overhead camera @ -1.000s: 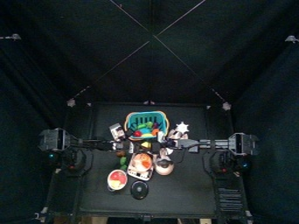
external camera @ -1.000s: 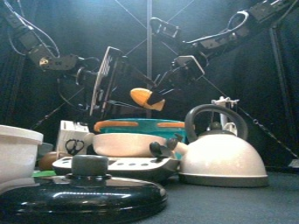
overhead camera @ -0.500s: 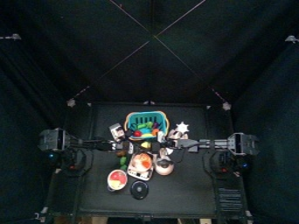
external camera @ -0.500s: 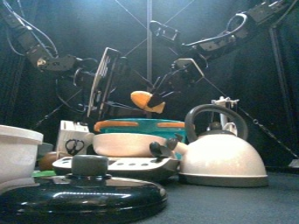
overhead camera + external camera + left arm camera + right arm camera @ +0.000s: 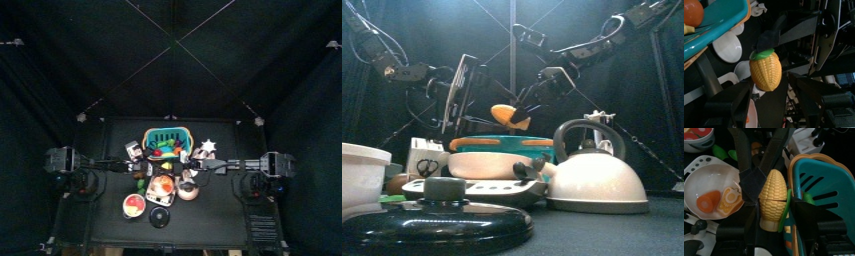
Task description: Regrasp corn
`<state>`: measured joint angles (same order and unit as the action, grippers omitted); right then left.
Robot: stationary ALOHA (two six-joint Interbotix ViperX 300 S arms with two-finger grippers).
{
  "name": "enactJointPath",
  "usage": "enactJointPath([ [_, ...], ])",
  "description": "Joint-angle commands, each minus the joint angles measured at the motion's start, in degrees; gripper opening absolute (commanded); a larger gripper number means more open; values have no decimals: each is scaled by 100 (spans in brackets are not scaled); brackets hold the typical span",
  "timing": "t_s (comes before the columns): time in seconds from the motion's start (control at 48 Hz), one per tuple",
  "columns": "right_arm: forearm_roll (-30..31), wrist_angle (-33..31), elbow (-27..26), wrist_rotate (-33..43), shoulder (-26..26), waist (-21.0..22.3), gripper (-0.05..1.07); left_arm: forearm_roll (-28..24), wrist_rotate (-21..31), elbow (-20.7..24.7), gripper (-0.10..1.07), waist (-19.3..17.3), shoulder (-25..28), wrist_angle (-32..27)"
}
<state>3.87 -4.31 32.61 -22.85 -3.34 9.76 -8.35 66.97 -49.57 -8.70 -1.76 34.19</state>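
The corn (image 5: 505, 113) is a small yellow oblong piece with a green end, held in the air just in front of the teal-green basket (image 5: 502, 143). My right gripper (image 5: 527, 103) is shut on its green end; in the right wrist view the corn (image 5: 773, 198) stands between my jaws (image 5: 774, 217). My left gripper (image 5: 484, 117) is at the corn's other end. In the left wrist view the corn (image 5: 765, 70) points its yellow tip into the gap of my left gripper (image 5: 767, 94), whose jaws stand apart on either side of it.
A white kettle (image 5: 596, 175), a black pot lid (image 5: 436, 215) and a white bowl (image 5: 362, 165) stand at the table's front. A white pan (image 5: 711, 193) with food pieces lies beside the basket (image 5: 824, 183). White dishes (image 5: 727, 47) lie below.
The corn has sunk very slightly between the two grippers. Both arms have hardly moved.
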Motion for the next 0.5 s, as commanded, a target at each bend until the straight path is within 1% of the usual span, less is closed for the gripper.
enactJointPath([
  [0.0, -18, 26, -105, 0, -88, -9, 60, -18, -18, 53, 91, -53, -88, 26],
  [0.354, -18, 9, -97, 0, -88, -26, 60, -105, -26, 35, 91, -158, -272, 53],
  [0.479, -18, 9, -97, 9, -88, -26, 60, -105, -26, 9, 91, -167, -246, 53],
])
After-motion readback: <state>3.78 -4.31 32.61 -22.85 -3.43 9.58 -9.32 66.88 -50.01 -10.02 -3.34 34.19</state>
